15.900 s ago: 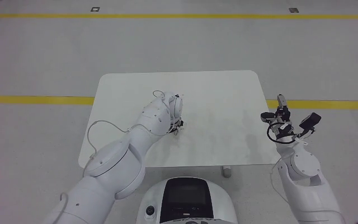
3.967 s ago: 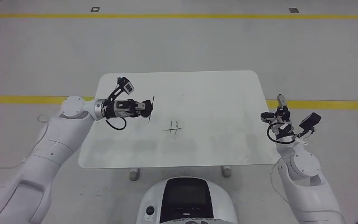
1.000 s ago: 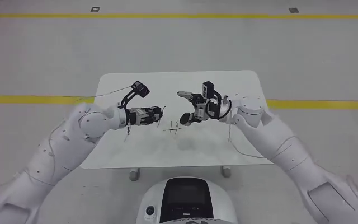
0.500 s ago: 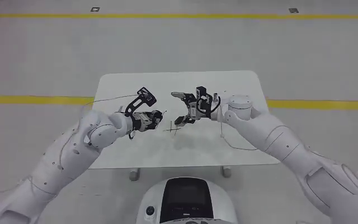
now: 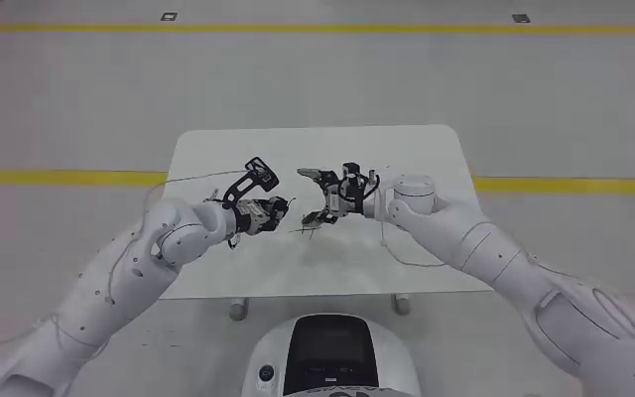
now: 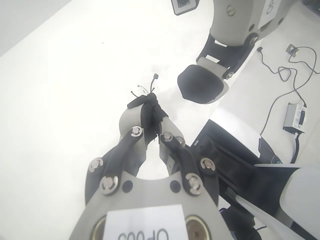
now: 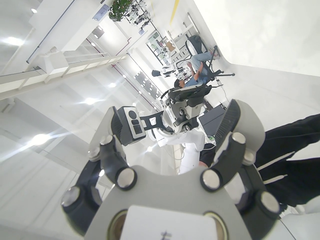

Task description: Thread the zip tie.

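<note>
**Top view**
Table (image 5: 427, 149): white with rounded corners, and yellow lines (image 5: 79, 177) cross the pale floor around it.
Left gripper (image 5: 284, 208): above the middle of the table, tips turned toward the other arm, clenched tight.
Right gripper (image 5: 308, 197): facing it from just beside, fingers spread wide with nothing between them.
Crossed ties (image 5: 303, 231): thin black strips lying on the table, just beside the right gripper's finger that is nearer the robot.

**Left wrist view**
Zip tie (image 6: 153, 84): thin and black, pinched between the left gripper's dark pads (image 6: 147, 111). Its small square head sticks out past the tips, above the white tabletop.
Short strands (image 6: 140, 87): more thin black bits just beside those tips. From here I cannot tell whether they lie on the table or belong to the held tie.
Right gripper's pad (image 6: 201, 89): one broad black pad hangs near the tie's head, apart from it.
Floor: cables (image 6: 287, 71) and a small grey box (image 6: 293, 118) lie beyond the table edge.

**Right wrist view**
Right gripper's fingers (image 7: 232, 123): released and standing well apart, the ribbed pad faces turned inward, gripping nothing.
Between them: the left gripper shows farther off, seen end-on.
</note>
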